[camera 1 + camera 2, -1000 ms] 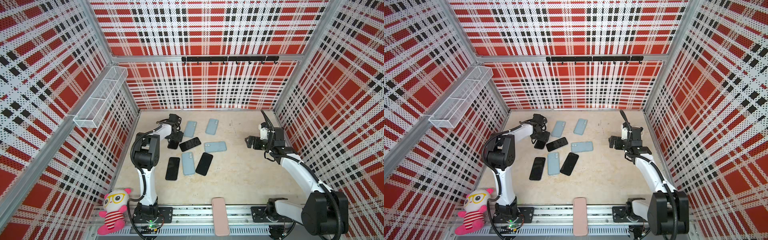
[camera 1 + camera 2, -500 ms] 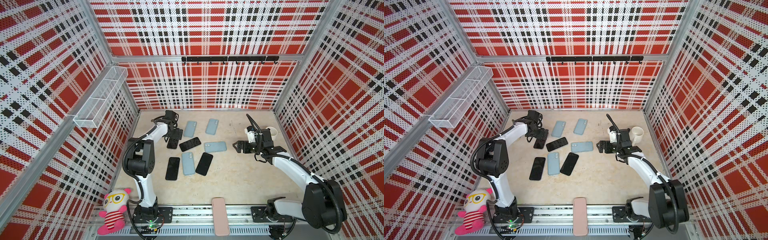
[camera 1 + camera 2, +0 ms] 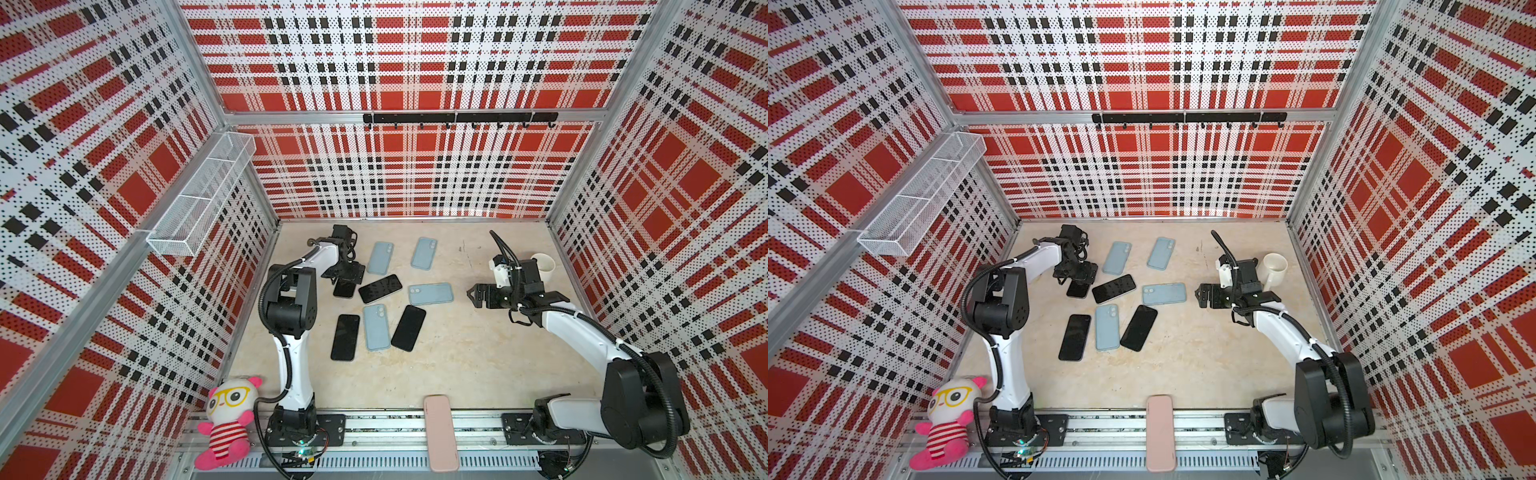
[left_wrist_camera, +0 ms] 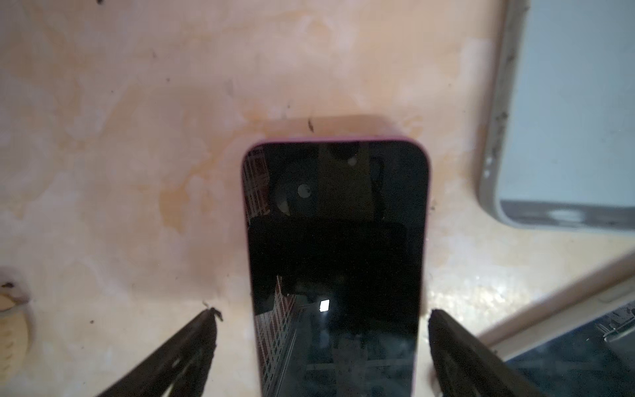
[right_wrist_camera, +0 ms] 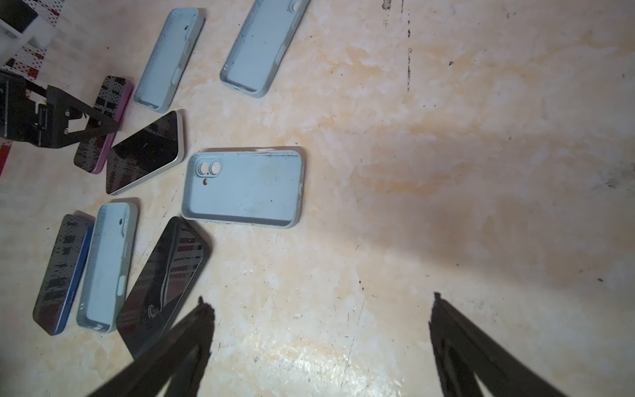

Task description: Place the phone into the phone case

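Your left gripper (image 4: 323,314) hangs low over the phone (image 4: 336,268) with its jaws spread wide, 1 outside each long pink edge. Bare floor (image 4: 137,137) shows in both gaps, so nothing is held. Your right gripper (image 5: 321,306) is also spread wide and empty, over bare floor well apart from the pile.

The phone lies flat, screen up, toward the back-left of the floor. It is just beside the nearest case (image 4: 567,113), 1 of 4 blue ones, and near a white-edged phone (image 3: 380,288). In both top views its long axis runs roughly front to back. In the left wrist view the axis runs straight out between the jaws, so they face its short width. You cannot tell which end is the top.

Expect the phone to be stiff, thin and fairly dense, with slick glass on top and a rounded rim. Lying flat, it probably offers little edge to catch. Take it across the width, on the 2 long edges near mid-length, so it does not swing, and keep off the screen. The case looks soft-walled and appears hollow side up, with its long axis roughly parallel to the phone's.
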Robot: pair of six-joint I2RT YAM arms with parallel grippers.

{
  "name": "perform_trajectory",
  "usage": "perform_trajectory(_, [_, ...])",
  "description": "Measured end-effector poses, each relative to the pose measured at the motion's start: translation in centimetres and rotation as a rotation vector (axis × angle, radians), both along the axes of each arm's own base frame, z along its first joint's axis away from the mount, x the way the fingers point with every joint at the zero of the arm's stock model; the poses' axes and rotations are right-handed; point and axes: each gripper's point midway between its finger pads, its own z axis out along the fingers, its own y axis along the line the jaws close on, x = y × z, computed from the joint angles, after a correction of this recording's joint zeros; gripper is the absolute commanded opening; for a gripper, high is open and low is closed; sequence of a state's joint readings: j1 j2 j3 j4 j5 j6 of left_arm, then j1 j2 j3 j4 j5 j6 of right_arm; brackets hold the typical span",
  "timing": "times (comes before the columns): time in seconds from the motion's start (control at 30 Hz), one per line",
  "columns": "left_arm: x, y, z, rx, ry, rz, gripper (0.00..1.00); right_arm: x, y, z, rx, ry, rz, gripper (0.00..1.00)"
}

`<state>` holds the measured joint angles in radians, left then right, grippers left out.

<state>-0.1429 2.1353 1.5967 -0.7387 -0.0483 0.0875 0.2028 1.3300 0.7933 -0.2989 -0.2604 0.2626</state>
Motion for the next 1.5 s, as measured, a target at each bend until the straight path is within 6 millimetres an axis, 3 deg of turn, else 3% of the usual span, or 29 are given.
perform_trajectory(0.23, [-0.2,-0.1,-0.5,0.006,0.022,-0.001,0.99,0.0,-0.2,-0.4,-0.017,0.008,-0.005,1.00])
perform_trajectory(0.57, [-0.4,-0.6,-0.8,-0.023,0.043,-0.002,0.74,0.0,-0.4,-1.2,-0.032,0.028,-0.008,1.00])
perform_trajectory(0.93, [-0.4,-0.7,-0.2,-0.063,0.044,0.023,0.76,0.0,-0.1,-1.1,-0.016,0.028,0.000,1.00])
perform_trajectory(1.07, [-0.8,-0.7,2.0,-0.140,0.018,0.052,0.77,0.1,0.7,-0.7,0.008,0.015,0.015,1.00])
perform_trajectory(1.3, [-3.1,-0.7,7.6,-0.275,-0.084,0.104,0.77,0.1,3.2,-0.8,0.046,0.009,0.070,0.99])
perform_trajectory(1.4, [-4.6,-2.2,8.6,-0.381,-0.115,0.131,0.75,-0.4,5.9,-0.7,0.086,0.003,0.135,0.99])
perform_trajectory(1.5, [-6.2,-4.6,8.8,-0.516,-0.139,0.186,0.74,-1.0,9.9,0.5,0.158,-0.043,0.228,0.98])
